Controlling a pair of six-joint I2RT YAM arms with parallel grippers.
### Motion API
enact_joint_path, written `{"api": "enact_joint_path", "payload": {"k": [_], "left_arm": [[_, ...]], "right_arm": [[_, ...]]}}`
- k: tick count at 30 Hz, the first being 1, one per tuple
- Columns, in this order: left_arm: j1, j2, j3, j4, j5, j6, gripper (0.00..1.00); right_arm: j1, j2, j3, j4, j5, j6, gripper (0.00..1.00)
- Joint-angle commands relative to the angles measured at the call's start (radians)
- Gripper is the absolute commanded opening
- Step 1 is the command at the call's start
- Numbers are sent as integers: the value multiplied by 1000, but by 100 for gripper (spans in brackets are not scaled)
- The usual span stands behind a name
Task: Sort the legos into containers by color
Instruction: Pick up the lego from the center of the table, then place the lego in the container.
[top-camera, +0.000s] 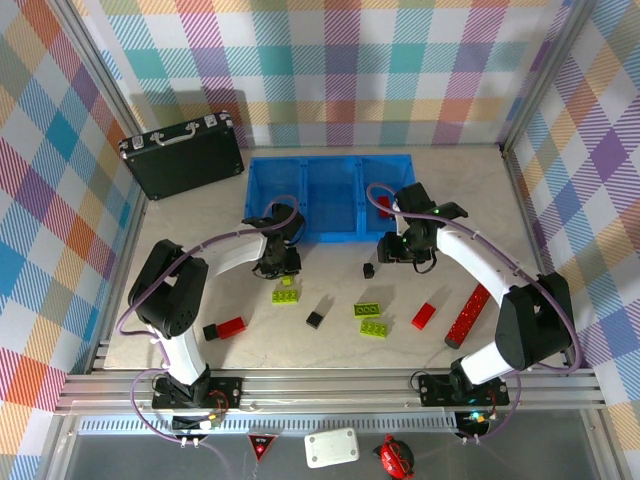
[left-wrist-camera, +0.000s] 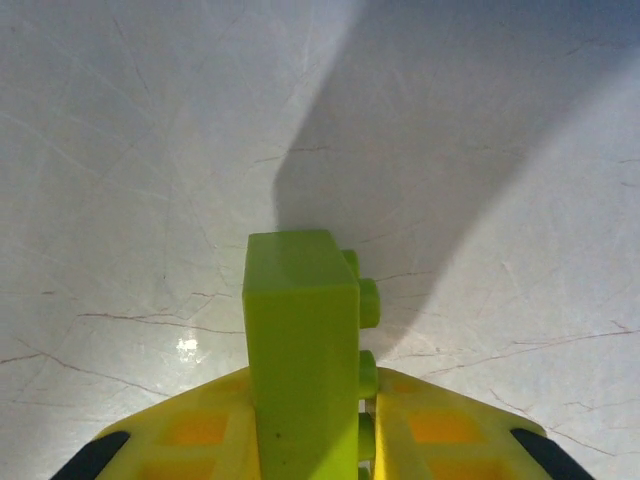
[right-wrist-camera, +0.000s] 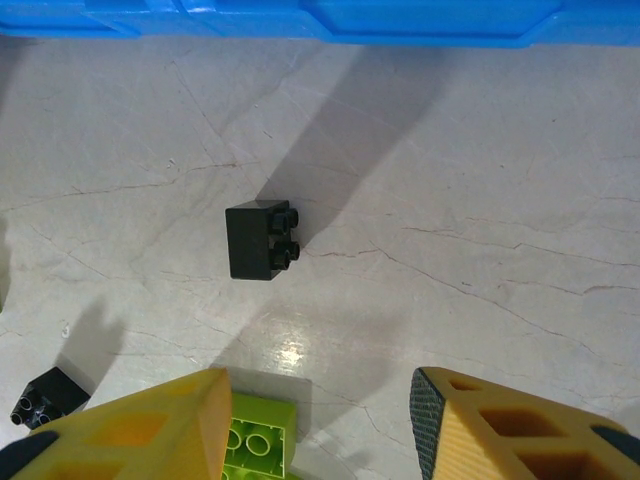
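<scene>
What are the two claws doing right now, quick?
Left gripper: closed on a green lego.
Right gripper: open, holding nothing.

Nothing can be read on the bricks (top-camera: 372, 310), the blue bin (top-camera: 330, 238) or the black case (top-camera: 185, 160). A red triangle mark (top-camera: 261, 444) below the front rail (top-camera: 330, 385) is too small to make out.

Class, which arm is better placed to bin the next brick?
Left: the left tool grips a lime-green studded plastic brick near the blue three-compartment plastic bin; the right tool hangs open, holding nothing.
</scene>
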Motion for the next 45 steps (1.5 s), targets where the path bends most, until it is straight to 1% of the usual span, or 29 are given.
{"api": "enact_joint_path", "payload": {"k": [1, 12, 18, 26, 29, 40, 45], "left_arm": [[-15, -60, 58, -52, -1, 22, 26], [-27, -50, 221, -124, 1, 59, 26], [-36, 2, 315, -108, 45, 74, 26], [-50, 92, 452, -97, 80, 81, 26], [-52, 130, 493, -63, 117, 82, 26], [-45, 335, 695, -21, 138, 146, 26], [-25, 419, 765, 6, 187, 167, 26]], "right_arm": [[8, -40, 12, -22, 0, 11, 52], [9, -71, 6, -27, 14, 18, 51], [7, -98, -5, -39, 29, 21, 51], [8, -138, -25, -57, 53, 24, 51], [8, -150, -27, -63, 55, 23, 51], [8, -195, -42, -89, 73, 30, 51], [8, -216, -50, -103, 82, 29, 51]]}}
